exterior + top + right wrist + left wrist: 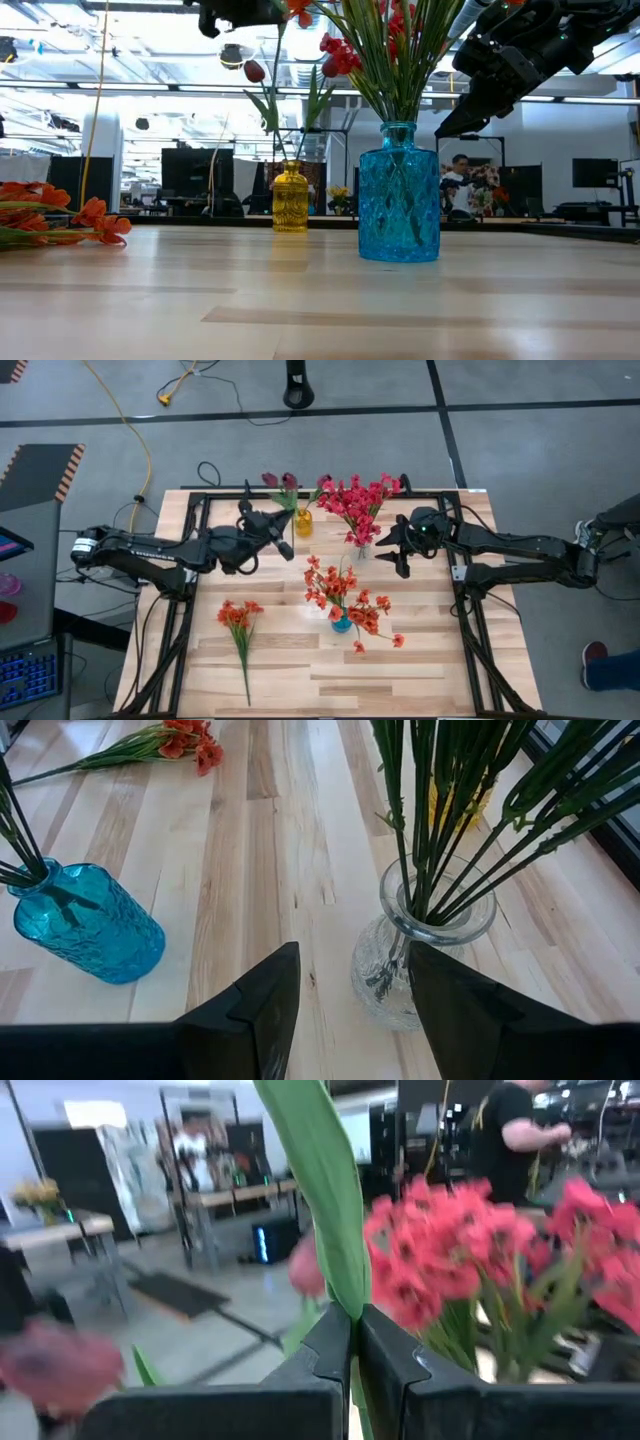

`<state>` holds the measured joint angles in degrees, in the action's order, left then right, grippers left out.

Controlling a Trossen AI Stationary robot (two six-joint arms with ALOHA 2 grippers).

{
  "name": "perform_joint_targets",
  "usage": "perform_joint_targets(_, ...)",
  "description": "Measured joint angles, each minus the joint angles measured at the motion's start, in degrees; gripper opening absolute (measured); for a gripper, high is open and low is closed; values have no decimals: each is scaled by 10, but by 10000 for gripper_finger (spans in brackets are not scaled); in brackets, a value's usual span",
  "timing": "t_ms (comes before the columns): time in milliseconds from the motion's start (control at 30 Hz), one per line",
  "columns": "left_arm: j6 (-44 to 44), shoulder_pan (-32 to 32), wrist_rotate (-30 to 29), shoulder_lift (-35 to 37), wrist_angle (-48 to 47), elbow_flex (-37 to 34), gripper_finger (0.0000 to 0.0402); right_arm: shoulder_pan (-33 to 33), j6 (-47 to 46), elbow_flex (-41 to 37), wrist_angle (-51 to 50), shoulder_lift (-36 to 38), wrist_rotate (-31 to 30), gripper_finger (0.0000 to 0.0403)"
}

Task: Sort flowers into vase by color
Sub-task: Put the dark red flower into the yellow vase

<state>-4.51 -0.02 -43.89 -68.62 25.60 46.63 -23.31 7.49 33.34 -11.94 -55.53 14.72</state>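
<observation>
Above the yellow vase at the far edge of the table, left gripper pinched tight on a green tulip leaf; right gripper half open, just beside the clear vase of pink flowers; orange flowers in the blue vase; one orange spray flat on the wood.

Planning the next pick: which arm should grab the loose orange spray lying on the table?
Left, probably. The orange spray lies on the left half, nearer the left gripper, though that is shut on a maroon tulip's leaf above the yellow vase. The right gripper is open but sits by the clear vase, farther off.
</observation>
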Motion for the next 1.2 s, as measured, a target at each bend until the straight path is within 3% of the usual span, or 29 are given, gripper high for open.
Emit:
perform_joint_targets(267,-119,78,105,-36,151,1,0,0,0,0,1,0,0,214)
perform_joint_targets(467,-172,134,146,-75,233,1,0,0,0,0,1,0,0,214)
perform_joint_targets(800,-153,197,184,-138,257,1,0,0,0,0,1,0,0,214)
perform_joint_targets(1200,-132,205,177,-147,253,0,0,0,0,0,1,0,0,214)
